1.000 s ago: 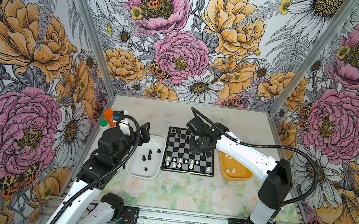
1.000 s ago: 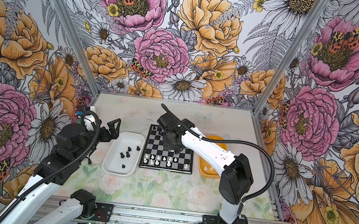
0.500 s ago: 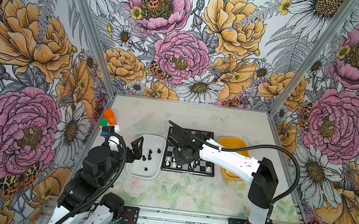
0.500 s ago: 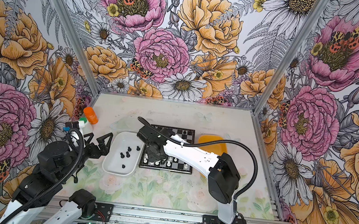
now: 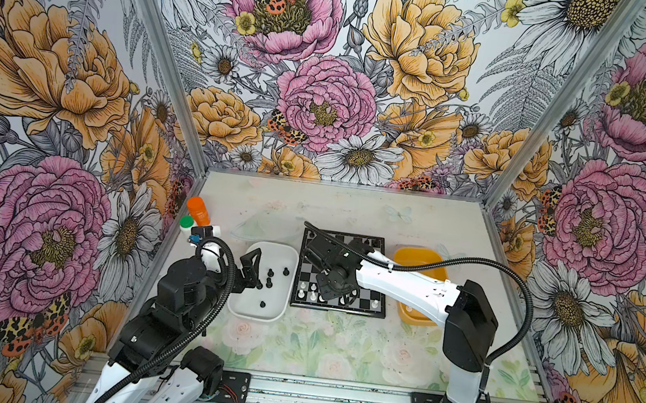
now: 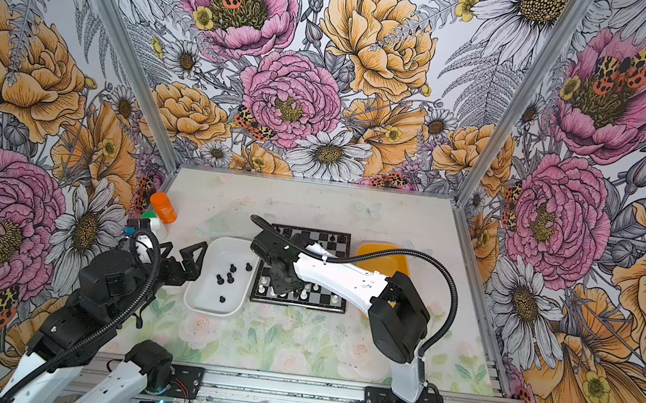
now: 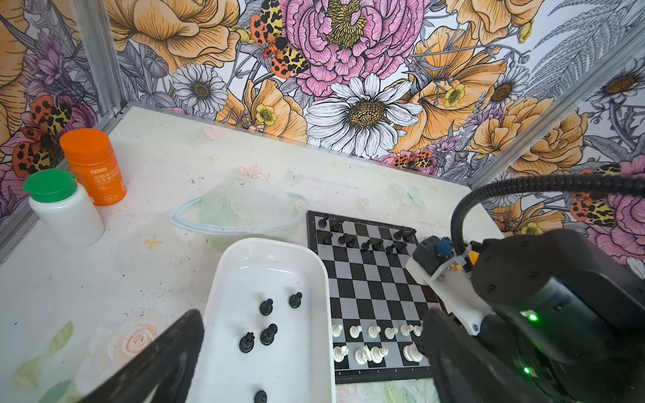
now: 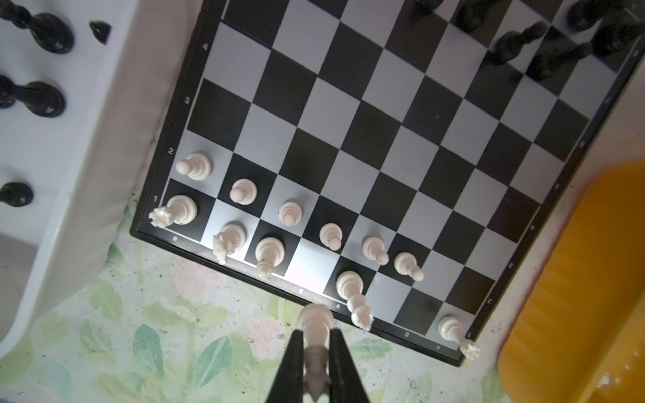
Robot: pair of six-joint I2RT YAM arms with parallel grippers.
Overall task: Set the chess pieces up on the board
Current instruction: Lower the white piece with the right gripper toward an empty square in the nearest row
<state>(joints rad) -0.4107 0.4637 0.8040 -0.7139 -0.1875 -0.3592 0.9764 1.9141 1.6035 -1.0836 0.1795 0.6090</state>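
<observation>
Since a second ago: the right arm has swung from the 12 o'clock half of the board down to its 6 o'clock edge, and the left arm has drawn back toward 7 o'clock, uncovering the bottles.

Held item: one white piece (image 8: 313, 319), tall, probably the queen. It is pinched head-up between the two fingers of the right hand (image 8: 316, 335), which is closed on its upper part so that the base stays free to seat.

Position: the base reads against the border of the board (image 8: 384, 146) beside the "d" mark. Its height above the surface cannot be told.

Target (judgement): the empty square (image 8: 309, 265) in the back rank, between bishop and king. The other white pieces stand along the 6 o'clock edge, the placed black ones along 12 o'clock.

Risk: the neighbours stand close, so the fingers could clip the king on descent.

Left hand (image 5: 256, 268): jaws spread wide, empty, over the 9 o'clock rim of the white tray (image 5: 245, 306). It is likely staged for the loose black pieces (image 7: 268, 333) inside.

Bench: white tray at 9 o'clock of the board, yellow tray (image 5: 419, 258) at 3 o'clock. An orange bottle (image 5: 198, 210) and a green-capped bottle (image 5: 186, 222) sit at 10 o'clock, clear of the work.
</observation>
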